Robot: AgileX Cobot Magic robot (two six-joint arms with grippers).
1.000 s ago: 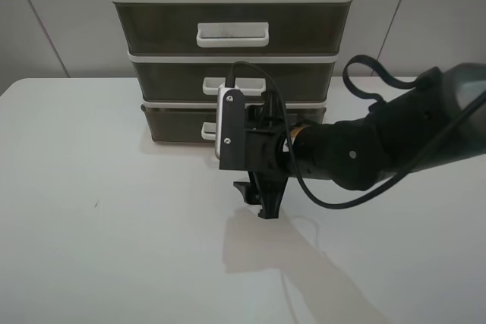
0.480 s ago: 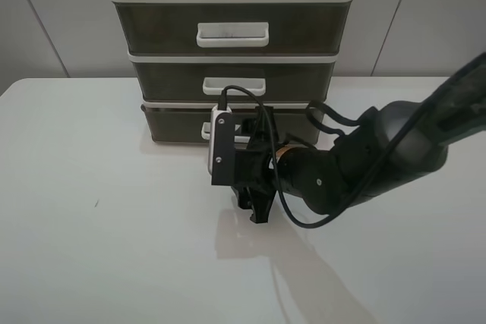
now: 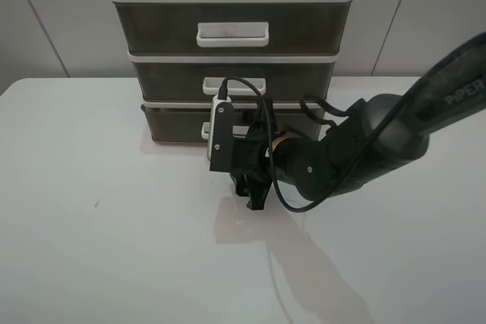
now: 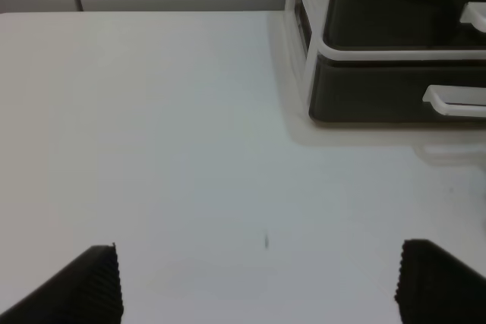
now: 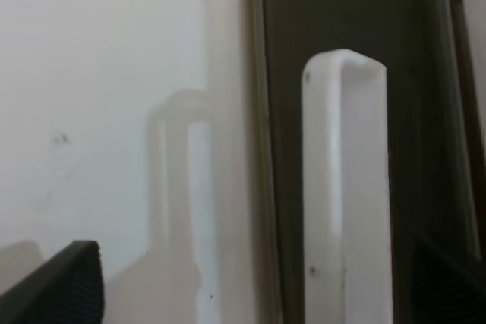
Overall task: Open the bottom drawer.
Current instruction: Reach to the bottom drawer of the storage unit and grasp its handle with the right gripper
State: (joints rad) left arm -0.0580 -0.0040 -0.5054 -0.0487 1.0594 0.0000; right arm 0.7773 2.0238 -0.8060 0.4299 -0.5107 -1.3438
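The bottom drawer (image 3: 173, 127) is the lowest, shallow smoky-brown drawer of the white-framed unit and sits pushed in. Its white loop handle (image 3: 206, 132) is mostly hidden behind my right arm. My right gripper (image 3: 254, 192) hangs low over the table just in front of that handle, rolled on its side. In the right wrist view the handle (image 5: 345, 187) lies close ahead. The open right gripper (image 5: 252, 287) has one fingertip (image 5: 61, 282) over the table and the other beyond the handle. My left gripper (image 4: 258, 282) is open and empty, far from the drawer (image 4: 380, 100).
The middle drawer (image 3: 235, 81) and the taller top drawer (image 3: 231, 29) sit above, both shut. The unit stands at the back of the white table (image 3: 99, 248), against a grey wall. A black cable (image 3: 243, 85) loops off the right wrist camera.
My right arm has dropped lower and moved back toward the unit, bringing the gripper closer to the bottom drawer's handle. The drawers have not moved.
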